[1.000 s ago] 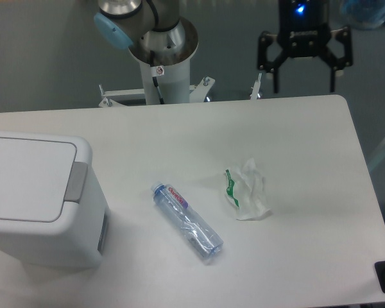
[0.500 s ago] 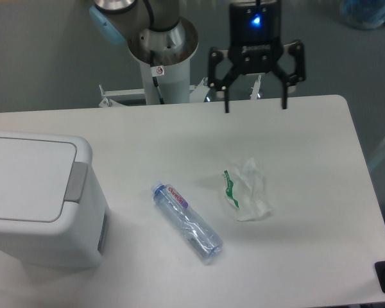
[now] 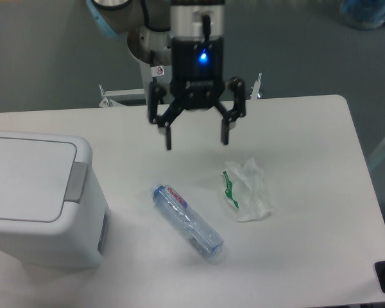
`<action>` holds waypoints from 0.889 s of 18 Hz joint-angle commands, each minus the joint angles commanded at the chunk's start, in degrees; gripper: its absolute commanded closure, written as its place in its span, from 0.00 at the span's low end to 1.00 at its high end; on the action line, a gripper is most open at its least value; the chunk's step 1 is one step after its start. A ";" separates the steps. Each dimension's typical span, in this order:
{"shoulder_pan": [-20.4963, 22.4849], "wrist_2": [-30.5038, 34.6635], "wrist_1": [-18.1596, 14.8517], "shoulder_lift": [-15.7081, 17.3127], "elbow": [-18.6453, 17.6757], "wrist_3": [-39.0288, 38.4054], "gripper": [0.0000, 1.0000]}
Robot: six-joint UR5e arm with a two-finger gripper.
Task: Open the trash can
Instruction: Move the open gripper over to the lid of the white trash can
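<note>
Trash can [image 3: 38, 199] stands at the tabletop [image 3: 308, 128] left edge, lid shut, long axis left-right, grey push tab [image 3: 76, 183] facing right. Gripper [image 3: 196, 138] hangs above the tabletop, jaws apart, holding nothing.

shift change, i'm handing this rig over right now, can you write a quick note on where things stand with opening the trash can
Tool: open, empty, hanging above the table's far middle, touching nothing.
Trash can: at the left edge of the table, lid flat and shut, grey push tab on the lid's right side, untouched.
Also on the table: a clear plastic bottle lying on its side near the middle, and a crumpled wrapper to its right. Both are clear of the trash can.
Done: nothing on the can yet.
Left: bring the tool over to the push tab, probably press it, and get the lid up.
</note>
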 joint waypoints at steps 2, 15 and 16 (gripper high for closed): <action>-1.76 0.09 0.09 -1.23 0.09 -0.09 0.00; -8.88 0.18 0.00 -4.31 -0.18 -0.44 0.00; -8.97 0.18 0.00 -4.31 -0.18 -0.44 0.00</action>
